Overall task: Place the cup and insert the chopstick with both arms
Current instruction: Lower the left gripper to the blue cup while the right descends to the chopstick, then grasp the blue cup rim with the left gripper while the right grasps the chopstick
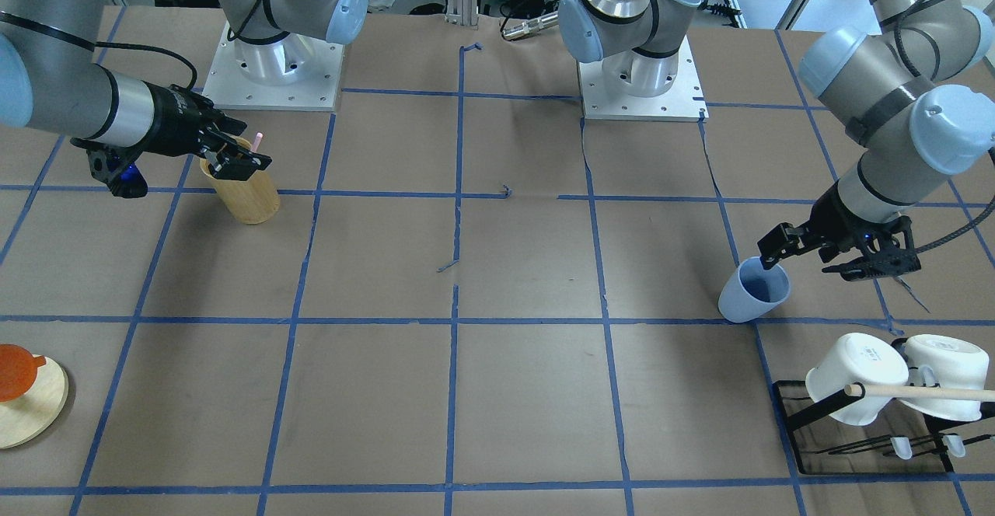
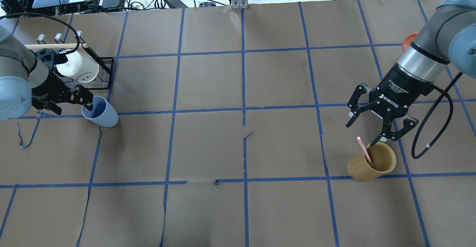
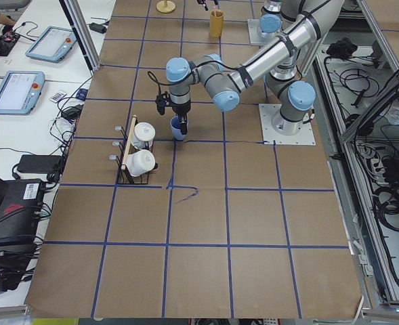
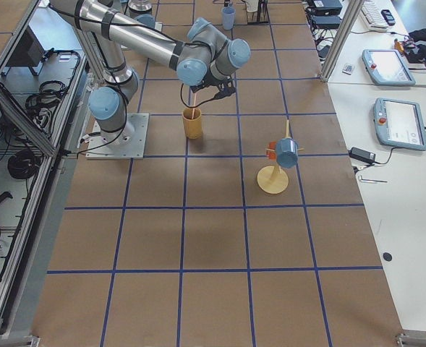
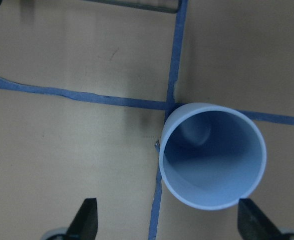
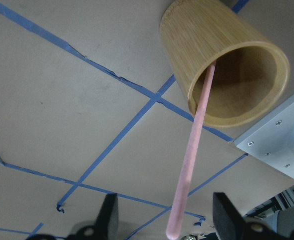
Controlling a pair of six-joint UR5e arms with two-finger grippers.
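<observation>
The light blue cup (image 1: 752, 291) stands upright on the table, also in the overhead view (image 2: 100, 112) and the left wrist view (image 5: 211, 165). My left gripper (image 1: 828, 259) hovers over it, open; the cup sits nearer one fingertip (image 5: 251, 222). The pale pink chopstick (image 2: 365, 151) leans inside a tan bamboo cylinder (image 2: 372, 162), its top end sticking out. My right gripper (image 2: 366, 132) is open just above the cylinder. In the right wrist view the chopstick (image 6: 191, 150) rises between the open fingers (image 6: 226, 215), not gripped.
A black mug rack (image 1: 793, 407) with two white mugs (image 1: 855, 380) and a wooden rod stands close to the blue cup, also in the overhead view (image 2: 108, 72). A round wooden stand (image 1: 31, 415) with an orange cup sits at the table's other end.
</observation>
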